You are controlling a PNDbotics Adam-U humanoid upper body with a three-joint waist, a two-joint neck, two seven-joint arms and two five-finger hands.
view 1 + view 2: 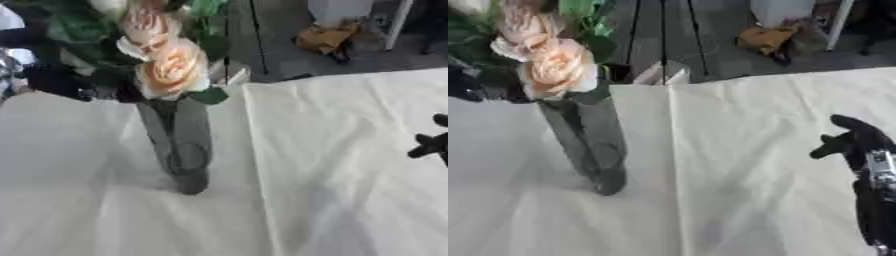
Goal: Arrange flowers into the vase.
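Our vase (588,145) stands upright, roses (171,67) pointing up; our right hand (852,137) hangs relaxed, holding nothing; left hand (52,77) unclear.

one grey glass vase (181,150) stands on one worktop (350,175) under a pale cloth. two peach roses (171,70) show clearly in it, among green leaves (74,30) too many and blurred to count. two robot hands are in sight.
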